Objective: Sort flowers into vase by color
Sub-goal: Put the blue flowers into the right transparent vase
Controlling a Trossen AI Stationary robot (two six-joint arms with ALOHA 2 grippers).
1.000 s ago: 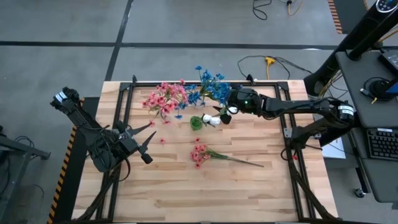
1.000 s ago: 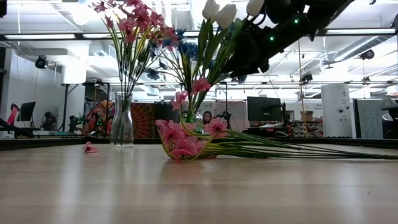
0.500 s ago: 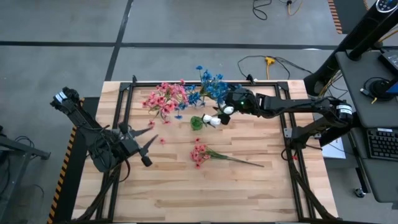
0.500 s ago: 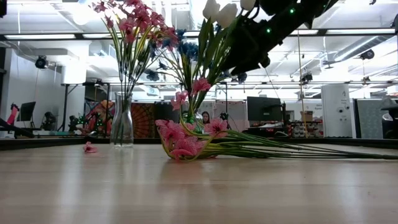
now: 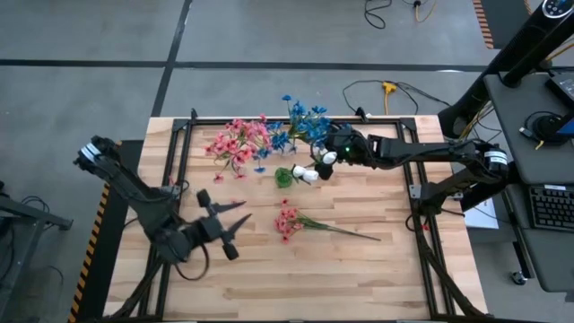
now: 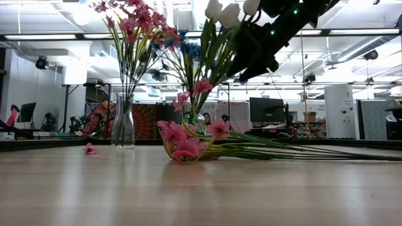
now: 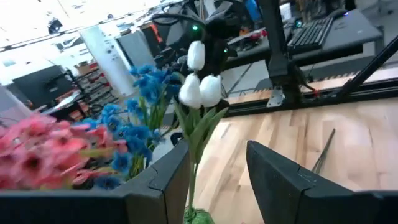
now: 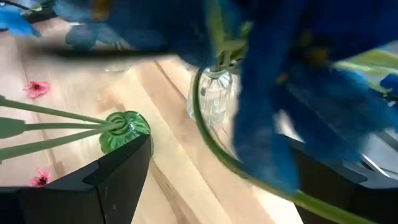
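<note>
Pink flowers (image 5: 238,142) stand in a clear glass vase (image 6: 123,122) at the far side. To their right, blue flowers (image 5: 305,126) stand in another glass vase (image 8: 214,99). White flowers (image 7: 200,87) stand with their stems in a small green vase (image 5: 283,177). One pink sprig (image 5: 289,221) lies flat on the table's middle, its stem pointing right. My right gripper (image 5: 323,160) hangs open beside the white blossoms, with a blue sprig's stem (image 8: 249,168) crossing between its fingers; I cannot tell whether it touches. My left gripper (image 5: 235,229) is open, left of the lying sprig.
Loose pink blossoms (image 8: 36,88) lie on the wood near the vases. A black frame (image 5: 179,144) borders the tabletop on the left, far and right sides. The near half of the table (image 5: 296,278) is bare wood.
My left gripper has swung toward the table's right and near edge, closer to the lying pink sprig, and stays open. My right gripper has tipped a little more downward beside the white blossoms.
</note>
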